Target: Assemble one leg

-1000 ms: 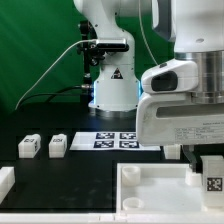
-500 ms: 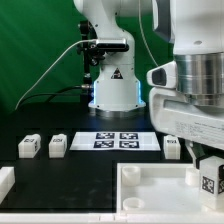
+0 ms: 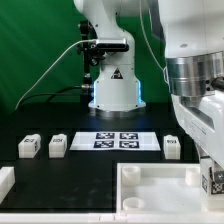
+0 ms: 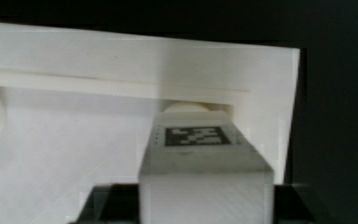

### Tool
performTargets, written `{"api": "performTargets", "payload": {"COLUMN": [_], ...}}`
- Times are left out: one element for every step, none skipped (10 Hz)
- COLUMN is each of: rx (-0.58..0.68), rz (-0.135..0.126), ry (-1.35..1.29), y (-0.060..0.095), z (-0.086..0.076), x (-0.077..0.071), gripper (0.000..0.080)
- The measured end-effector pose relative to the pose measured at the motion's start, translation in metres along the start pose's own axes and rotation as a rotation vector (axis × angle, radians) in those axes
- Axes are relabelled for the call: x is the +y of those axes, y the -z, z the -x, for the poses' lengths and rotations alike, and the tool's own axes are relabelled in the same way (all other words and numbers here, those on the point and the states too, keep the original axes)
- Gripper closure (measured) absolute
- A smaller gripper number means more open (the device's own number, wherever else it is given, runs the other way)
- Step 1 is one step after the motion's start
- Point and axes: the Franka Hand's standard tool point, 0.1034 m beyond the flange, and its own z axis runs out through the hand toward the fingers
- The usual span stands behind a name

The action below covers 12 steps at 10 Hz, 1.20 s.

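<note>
Leg (image 4: 202, 150) pinched between the jaws, upright at a corner recess (image 4: 194, 102) of the white tray piece (image 3: 150, 180), judged not yet fully seated; more twisting remains, three other legs (image 3: 57, 146) lying loose on the desk (image 3: 90, 172).

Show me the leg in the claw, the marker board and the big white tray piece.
held leg (image 4: 202, 170): wrist view, plain face under its tag.
marker board (image 3: 117, 140): exterior view, centre between the tags.
tray piece (image 3: 150, 169): exterior view, its far rim.
</note>
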Motion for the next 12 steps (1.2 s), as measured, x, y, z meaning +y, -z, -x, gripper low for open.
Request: {"api": "performTargets", "payload": {"rx": [0.005, 0.008, 0.019, 0.025, 0.024, 0.024, 0.03, 0.052, 0.061, 0.059, 0.06, 0.059], "rz": [0.002, 0.008, 0.015, 0.021, 0.023, 0.025, 0.033, 0.055, 0.065, 0.068, 0.066, 0.066], "ry": [0.067, 0.2, 0.379, 0.554, 0.658, 0.744, 0.885, 1.12, 1.237, 1.244, 1.221, 1.212], "y": [-0.0009, -0.0034, -0.0036, -0.0041, -0.0044, -0.0046, -0.0047, -0.0033, -0.0015, -0.0025, -0.0025, -0.0025], "z": [0.0016, 0.0067, 0.0093, 0.0107, 0.0091, 0.0085, 0.0065, 0.0025, 0.0035, 0.0021, 0.0022, 0.0023], "x": [0.0009, 0.0038, 0.004, 0.0044, 0.0045, 0.0046, 0.0039, -0.0003, -0.0032, -0.0018, -0.0018, -0.0018], "gripper": [0.0341, 0.0213, 0.0213, 0.016, 0.016, 0.0152, 0.0152, 0.0151, 0.0153, 0.0269, 0.0269, 0.0444]}}
